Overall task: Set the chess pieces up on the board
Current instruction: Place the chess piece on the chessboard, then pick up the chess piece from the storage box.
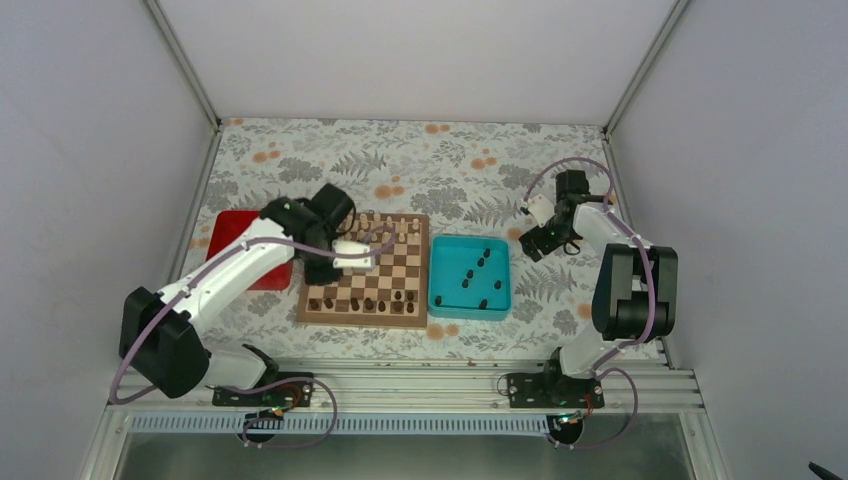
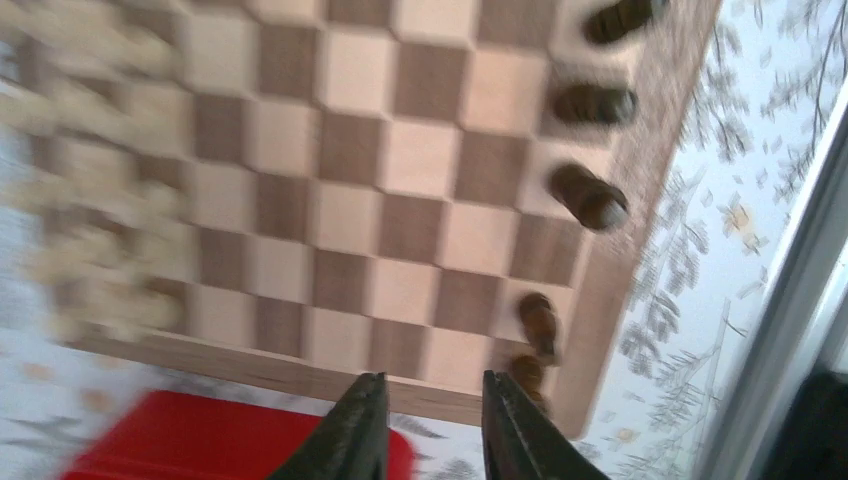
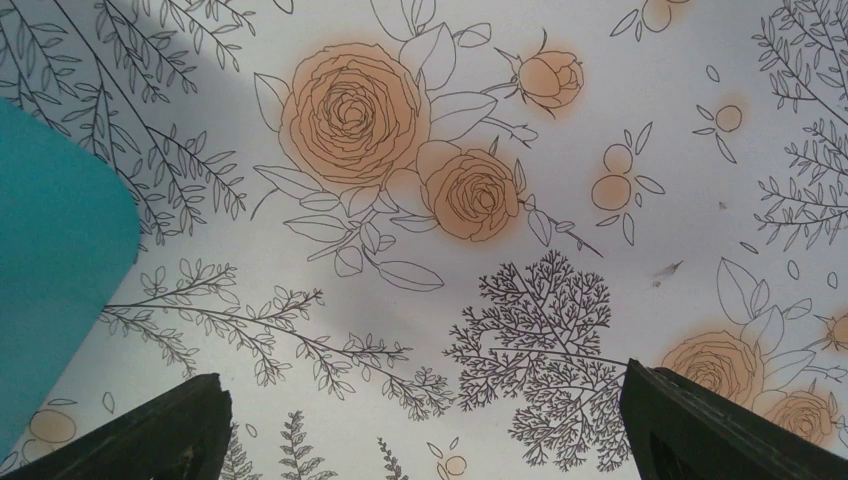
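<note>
The board point(image 1: 372, 272) lies in the middle of the table. Several dark chess pieces point(image 1: 368, 304) stand along its near row, and pale pieces stand along the far row. In the left wrist view the board point(image 2: 350, 215) is blurred, with dark pieces point(image 2: 590, 197) along its right edge. My left gripper point(image 1: 322, 268) hovers over the board's left edge. Its fingers point(image 2: 432, 388) are open with nothing between them. More dark pieces point(image 1: 470, 272) lie in the teal tray point(image 1: 436, 275). My right gripper point(image 1: 532, 240) is wide open and empty point(image 3: 425, 400) over the tablecloth, right of the tray.
A red tray point(image 1: 232, 240) sits left of the board and shows under my left fingers point(image 2: 200, 440). The teal tray's corner point(image 3: 50, 260) is at the left of the right wrist view. Flowered cloth covers the table, with white walls around it and a metal rail at the near edge.
</note>
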Tool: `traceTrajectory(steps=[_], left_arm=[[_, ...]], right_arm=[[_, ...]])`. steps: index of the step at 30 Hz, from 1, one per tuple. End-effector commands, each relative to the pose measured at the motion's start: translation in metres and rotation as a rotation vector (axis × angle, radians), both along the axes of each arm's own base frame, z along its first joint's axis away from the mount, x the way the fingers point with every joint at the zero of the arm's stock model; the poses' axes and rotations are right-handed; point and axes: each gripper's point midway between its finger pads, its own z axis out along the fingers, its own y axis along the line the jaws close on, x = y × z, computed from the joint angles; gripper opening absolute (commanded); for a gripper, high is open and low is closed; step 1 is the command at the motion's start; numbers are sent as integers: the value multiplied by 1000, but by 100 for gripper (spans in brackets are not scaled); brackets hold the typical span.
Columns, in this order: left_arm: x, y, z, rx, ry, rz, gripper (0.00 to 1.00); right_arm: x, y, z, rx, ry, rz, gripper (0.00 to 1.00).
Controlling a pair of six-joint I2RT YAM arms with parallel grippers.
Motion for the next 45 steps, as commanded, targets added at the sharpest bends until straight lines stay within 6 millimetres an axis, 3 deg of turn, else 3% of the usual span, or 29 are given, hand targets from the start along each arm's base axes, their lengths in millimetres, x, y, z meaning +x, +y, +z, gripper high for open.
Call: traceTrajectory(steps=[1, 3, 6, 10, 15, 22, 26, 31, 37, 45], left_arm=[[27, -31, 53, -96, -56, -41, 29], [41, -52, 72, -130, -92, -73, 37], [59, -99, 96, -204, -157, -155, 50], [73, -172, 100, -253, -202, -261, 55], [79, -247, 70, -274, -179, -376, 56], [68, -311, 37, -308, -75, -458, 65], [59, -325, 14, -273, -34, -505, 62], [49, -320, -17, -216, 21, -529, 54], [63, -314, -45, -149, -46, -493, 53], [74, -310, -65, -107, -87, -473, 51]], right_arm=[[-1, -4, -4, -6, 5, -7, 100], [-1, -4, -4, -6, 5, -5, 100], [0, -4, -4, -6, 4, -7, 100], [2, -5, -1, -8, -6, -12, 100], [2, -3, 2, 3, -16, -7, 100], [1, -1, 2, 12, -14, 0, 100], [0, 0, 0, 19, -8, 7, 100], [0, 2, -1, 27, -7, 11, 100], [-2, 4, -3, 32, 1, 20, 100], [-3, 4, -1, 36, 0, 22, 100]])
